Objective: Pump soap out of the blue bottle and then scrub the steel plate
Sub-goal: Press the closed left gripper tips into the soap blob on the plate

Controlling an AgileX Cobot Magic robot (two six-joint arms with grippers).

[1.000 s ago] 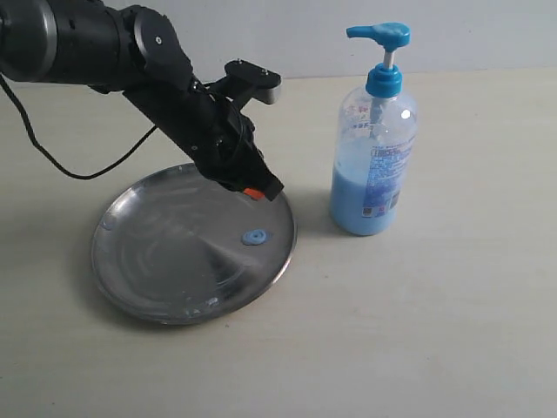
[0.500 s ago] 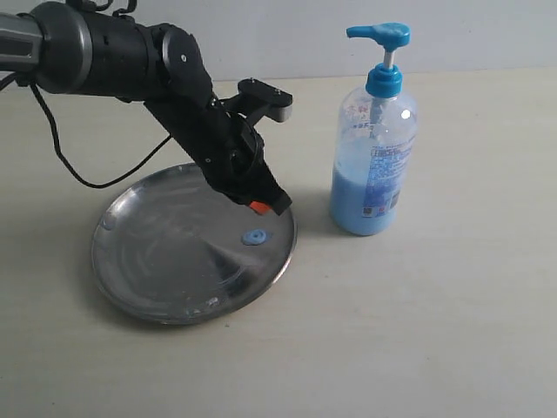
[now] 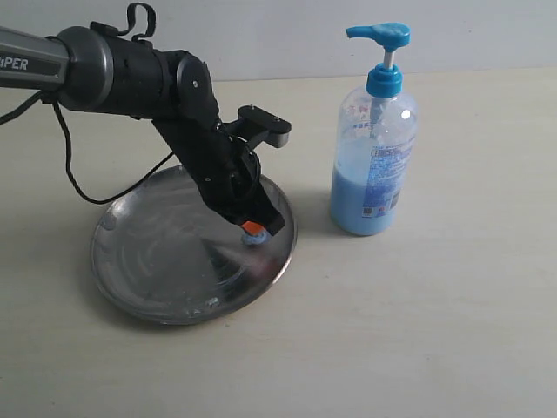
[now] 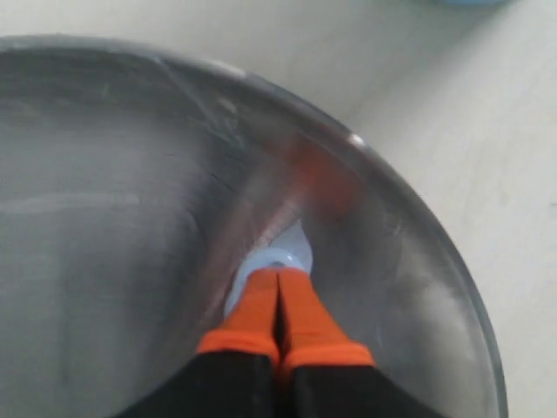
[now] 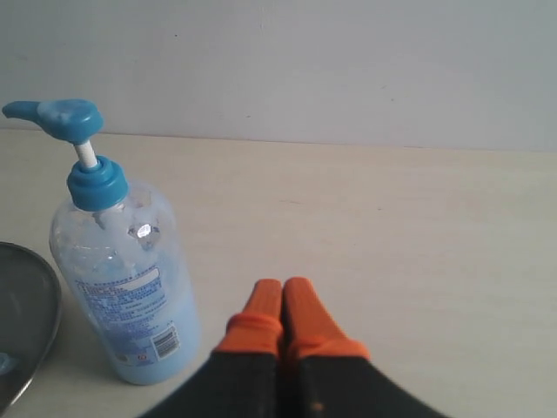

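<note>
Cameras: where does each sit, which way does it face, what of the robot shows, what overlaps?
Exterior view: off the arms, raised, angled down at the table; shows steel plate, blue bottle, left arm, left end effector over the plate.
Left wrist view: on the left wrist, looking along that shut end effector into the plate, tips at the soap.
Right wrist view: on the right wrist, facing the bottle across the table; right end effector shut, empty.
Shared: exterior and right wrist views both show bottle and plate rim.
</note>
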